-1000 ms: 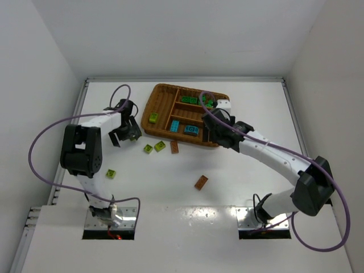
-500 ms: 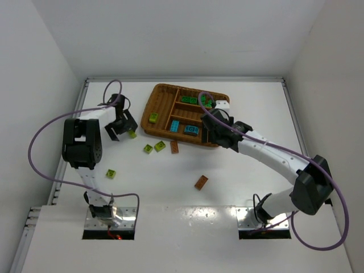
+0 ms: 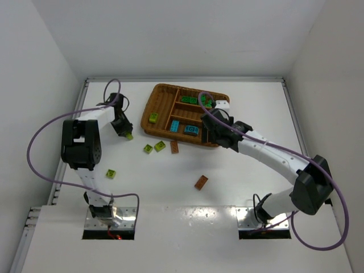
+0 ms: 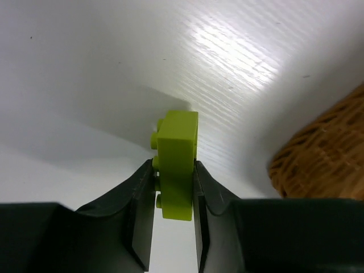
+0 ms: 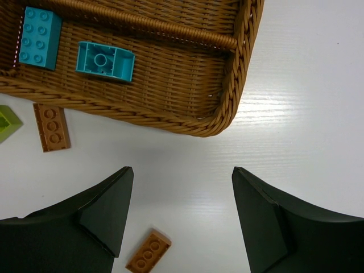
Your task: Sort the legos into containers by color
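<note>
My left gripper (image 3: 126, 132) is shut on a lime-yellow lego (image 4: 177, 165) left of the wicker tray (image 3: 149, 108). In the left wrist view the brick stands on edge between the fingers (image 4: 142, 199), low over the white table. My right gripper (image 5: 182, 173) hangs open and holds nothing, just off the tray's near right corner (image 5: 227, 96). The tray's compartments hold a lime lego (image 3: 153, 118), teal legos (image 3: 174, 124) (image 5: 106, 61) and dark green ones (image 3: 190, 100).
Loose on the table lie two lime bricks (image 3: 148, 148) (image 3: 160, 146), an orange-brown one (image 3: 174, 148) beside them, another orange-brown one (image 3: 201, 182) nearer the bases, and a lime one (image 3: 111, 173) at the left. White walls enclose the table.
My left gripper has moved a little forward, then shut on the lime lego it was standing open over. The right arm has not moved.
</note>
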`<state>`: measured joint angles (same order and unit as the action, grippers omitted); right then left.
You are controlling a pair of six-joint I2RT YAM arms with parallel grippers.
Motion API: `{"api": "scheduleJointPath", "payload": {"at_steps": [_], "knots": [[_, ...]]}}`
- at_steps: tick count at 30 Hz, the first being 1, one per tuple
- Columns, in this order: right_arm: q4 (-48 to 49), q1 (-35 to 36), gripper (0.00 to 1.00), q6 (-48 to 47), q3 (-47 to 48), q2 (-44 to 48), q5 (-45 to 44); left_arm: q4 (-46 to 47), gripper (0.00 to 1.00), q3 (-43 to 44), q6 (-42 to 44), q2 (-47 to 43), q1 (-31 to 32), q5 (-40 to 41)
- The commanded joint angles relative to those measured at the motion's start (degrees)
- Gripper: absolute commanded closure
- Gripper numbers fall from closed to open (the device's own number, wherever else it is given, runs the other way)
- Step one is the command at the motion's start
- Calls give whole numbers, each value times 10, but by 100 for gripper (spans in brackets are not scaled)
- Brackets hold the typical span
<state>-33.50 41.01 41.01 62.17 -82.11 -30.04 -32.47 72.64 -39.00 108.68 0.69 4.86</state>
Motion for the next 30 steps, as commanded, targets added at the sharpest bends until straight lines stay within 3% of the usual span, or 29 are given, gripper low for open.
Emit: {"api": "scheduleJointPath", "payload": {"at_steps": [1,6,12,14,17,19,20,22,25,29,30], "knots": [[8,2,29,8,28,-2,-18,10,81,26,16,-75,15,-22],[3,2,29,8,28,4,-18,10,81,87,24,-83,94,-28],[-8,2,29,20,28,15,-18,-10,78,240,17,52,143,-3],[-15,2,29,20,28,20,-23,-23,53,306,11,92,143,-3],[-27,2,29,20,28,31,-29,-68,22,395,16,145,143,-3],[-27,2,29,20,28,31,-29,-73,12,404,25,128,143,2],[-27,2,29,20,21,31,-29,-87,12,404,37,113,143,8],[-19,2,29,20,21,36,-29,-109,12,378,42,54,143,58],[-12,2,29,20,15,36,-23,-148,17,265,36,-27,117,130],[16,2,29,20,-4,31,-9,-167,14,67,7,-166,29,151],[16,2,29,14,-4,36,-1,-183,9,5,-14,-207,18,151]]}}
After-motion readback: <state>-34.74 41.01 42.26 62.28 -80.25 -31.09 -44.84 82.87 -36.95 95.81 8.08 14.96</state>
